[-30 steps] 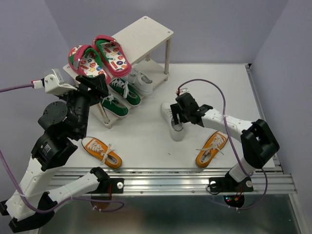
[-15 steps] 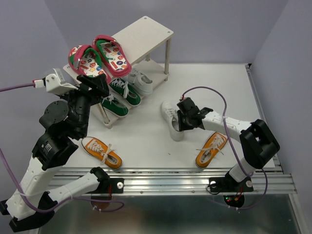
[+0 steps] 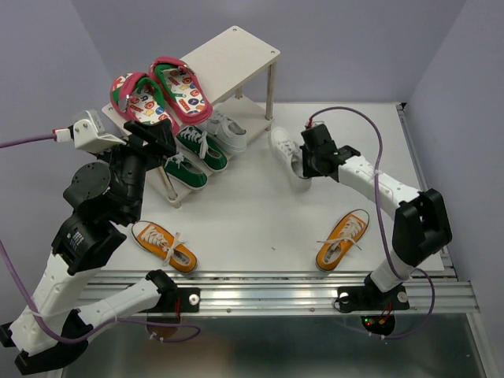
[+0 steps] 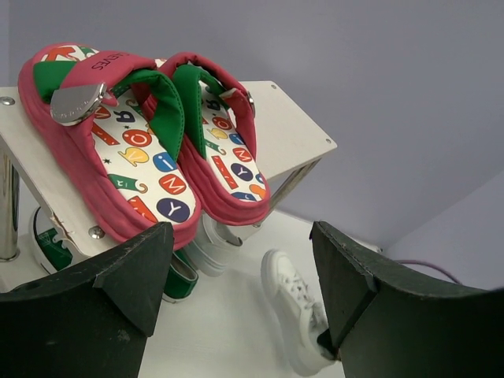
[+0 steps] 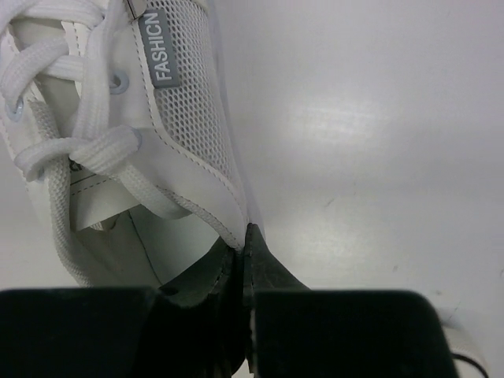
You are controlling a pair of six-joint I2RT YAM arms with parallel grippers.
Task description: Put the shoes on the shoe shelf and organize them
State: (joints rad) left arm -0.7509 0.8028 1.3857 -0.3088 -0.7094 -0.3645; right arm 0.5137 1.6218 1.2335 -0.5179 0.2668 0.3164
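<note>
My right gripper (image 3: 302, 162) (image 5: 246, 246) is shut on the side wall of a white sneaker (image 3: 286, 151) (image 5: 126, 118), pinching its collar edge. That shoe is just right of the shoe shelf (image 3: 233, 53), toe pointing away. It also shows in the left wrist view as the white sneaker (image 4: 296, 305). The pink-red flip-flops (image 3: 157, 93) (image 4: 150, 150) lie on the top board's left end. Two green sneakers (image 3: 194, 157) and another white sneaker (image 3: 227, 128) sit on the lower board. My left gripper (image 3: 156, 140) (image 4: 240, 264) hangs open and empty beside the shelf's near left end.
One orange sneaker (image 3: 164, 246) lies on the table at the near left. The other orange sneaker (image 3: 342, 239) lies at the near right. The right half of the top board is bare. Purple cables loop over both arms.
The right gripper closed on the white sneaker and carried it from mid-table back toward the shelf's right end. The left arm has not moved.
</note>
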